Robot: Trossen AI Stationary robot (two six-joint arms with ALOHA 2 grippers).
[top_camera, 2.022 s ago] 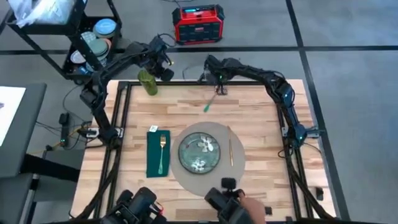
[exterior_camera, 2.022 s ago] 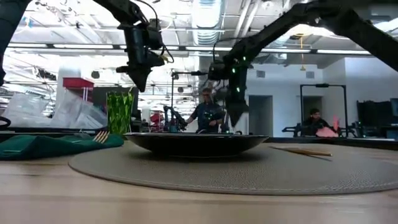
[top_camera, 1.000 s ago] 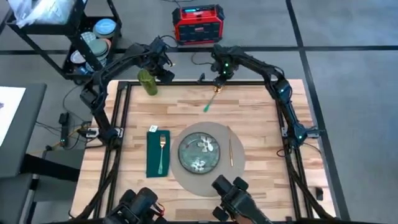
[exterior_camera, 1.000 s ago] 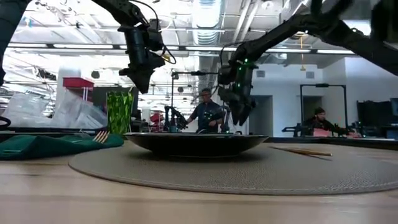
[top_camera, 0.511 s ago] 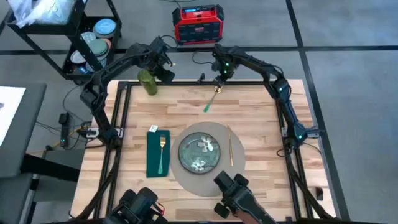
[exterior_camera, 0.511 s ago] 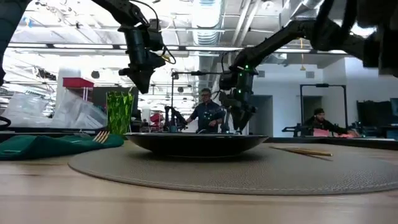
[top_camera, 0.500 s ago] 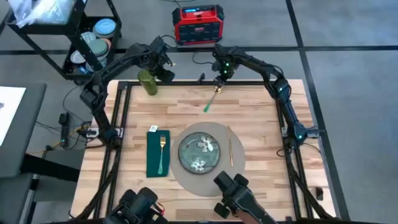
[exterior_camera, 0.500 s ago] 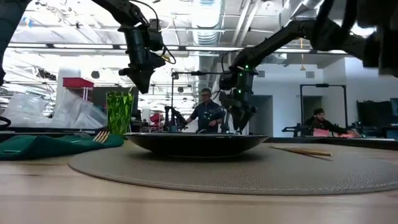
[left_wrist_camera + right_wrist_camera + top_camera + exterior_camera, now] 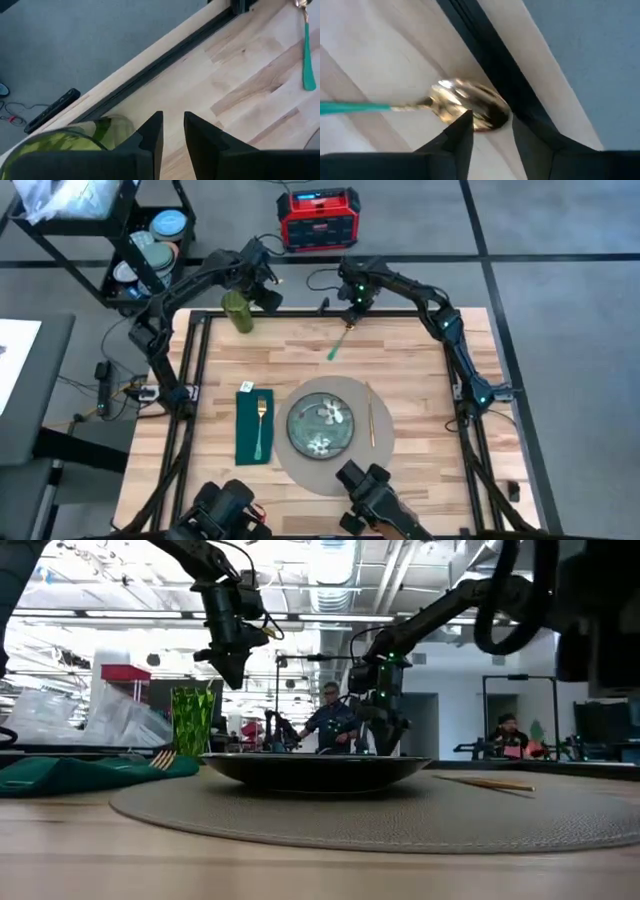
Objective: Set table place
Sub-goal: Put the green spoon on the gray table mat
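Two grippers sit at the far edge of the table (image 9: 410,350). The right gripper (image 9: 490,131) is low over the gold bowl of a spoon (image 9: 336,344) with a green handle, which lies on the wood close to the far rail, about midway along that edge. Its fingers (image 9: 457,135) are parted by a narrow gap just above the bowl and hold nothing; whether they touch the spoon cannot be told. The left gripper (image 9: 172,130) hangs above the far left corner, beside a green glass (image 9: 237,311) standing upright there; its fingers are also slightly apart and empty.

The place (image 9: 375,458), a round grey-beige mat, lies at the middle of the near edge. A green patterned plate (image 9: 319,425) rests at its centre, and a gold utensil (image 9: 370,416) lies on the mat just right of the plate. Left of the mat, on bare wood, a dark green napkin (image 9: 246,442) carries a gold fork (image 9: 261,423).
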